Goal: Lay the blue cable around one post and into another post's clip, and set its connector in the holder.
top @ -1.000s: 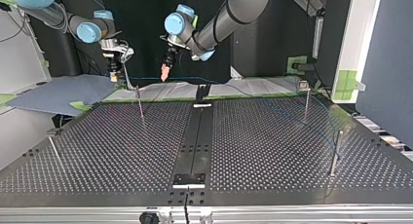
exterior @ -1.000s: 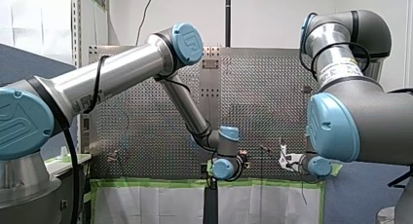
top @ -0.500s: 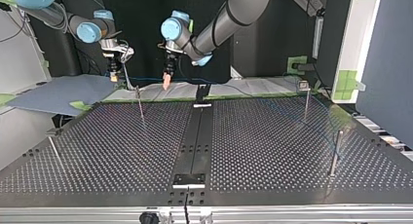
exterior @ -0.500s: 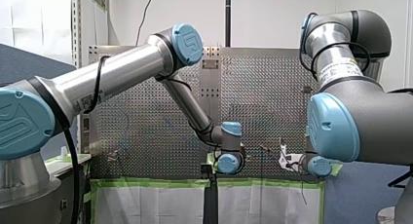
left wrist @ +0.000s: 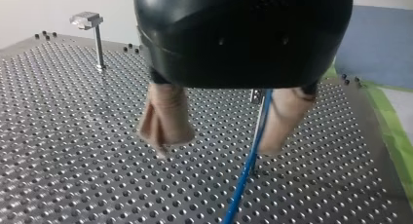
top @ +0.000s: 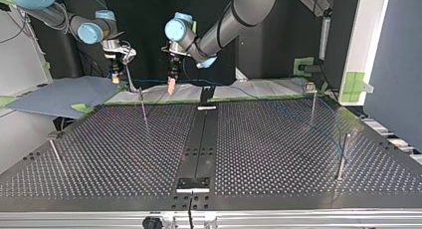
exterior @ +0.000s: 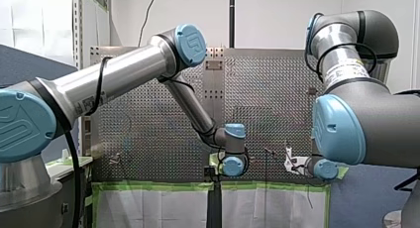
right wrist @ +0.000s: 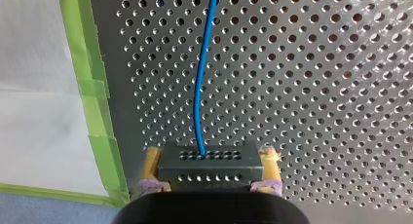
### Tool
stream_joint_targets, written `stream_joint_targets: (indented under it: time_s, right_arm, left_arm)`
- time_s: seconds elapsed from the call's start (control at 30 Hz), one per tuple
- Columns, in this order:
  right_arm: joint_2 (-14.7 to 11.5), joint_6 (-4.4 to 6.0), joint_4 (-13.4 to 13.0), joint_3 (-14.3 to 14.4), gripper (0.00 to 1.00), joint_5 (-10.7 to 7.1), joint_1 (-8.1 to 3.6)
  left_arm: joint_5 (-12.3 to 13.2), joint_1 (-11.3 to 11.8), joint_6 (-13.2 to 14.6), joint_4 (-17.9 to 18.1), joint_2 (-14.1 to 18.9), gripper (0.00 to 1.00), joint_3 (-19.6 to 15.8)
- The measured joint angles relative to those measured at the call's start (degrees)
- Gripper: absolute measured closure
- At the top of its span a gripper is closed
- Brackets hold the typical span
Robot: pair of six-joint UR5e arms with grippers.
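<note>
My right pincer (right wrist: 210, 161) is clamped on the connector (right wrist: 207, 171); the cable (right wrist: 200, 87) trails off over the surface (right wrist: 316, 87). My left pincer (left wrist: 220, 142) stands open astride it, near a post (left wrist: 255, 96). Routing step, I judge: next close gently and press it into that post's clip.

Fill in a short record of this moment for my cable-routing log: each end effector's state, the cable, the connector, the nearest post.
left end effector: open, beige pads
blue cable: runs through the open left end effector and into the connector
right end effector: shut on the connector
connector: dark block, held over the perforated table near green tape
post: thin, clip on top, just behind the cable in the left wrist view
</note>
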Motion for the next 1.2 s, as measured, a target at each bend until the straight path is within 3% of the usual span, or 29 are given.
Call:
stream_joint_targets:
  time_s: [0.07, 0.1, 0.13, 0.37, 0.6, 0.87, 1.2]
  right_arm:
    - [0.0, 0.0, 0.0, 0.0, 0.99, -0.02, -0.08]
    - [0.0, 0.02, 0.0, 0.0, 0.99, -0.02, -0.11]
    - [0.0, 0.02, 0.0, 0.0, 0.99, -0.03, -0.12]
    - [0.0, 0.08, -0.2, 0.0, 0.99, -0.04, -0.32]
    - [0.0, 0.16, -0.5, -0.1, 0.99, -0.05, -0.7]
    - [0.0, 1.22, -0.6, -1.3, 0.99, -0.07, -1.48]
    - [0.1, 2.42, -0.1, -3.7, 0.99, -0.13, -2.43]
  left_arm:
    - [-0.4, -0.3, 0.0, 1.0, 0.0, 0.8, 0.0]
    - [-0.5, -0.4, 0.0, 1.4, 0.0, 0.8, 0.0]
    - [-0.5, -0.5, 0.1, 1.8, 0.0, 1.0, 0.0]
    - [0.6, -1.0, 0.5, 3.8, 0.0, 1.0, -0.1]
    - [0.7, -0.8, 1.4, 3.2, -0.5, 1.0, -0.3]
    - [2.4, -0.3, 1.7, 3.4, -3.2, 1.0, 0.3]
    - [2.9, -0.4, 1.5, 3.2, -3.5, 1.0, 2.3]
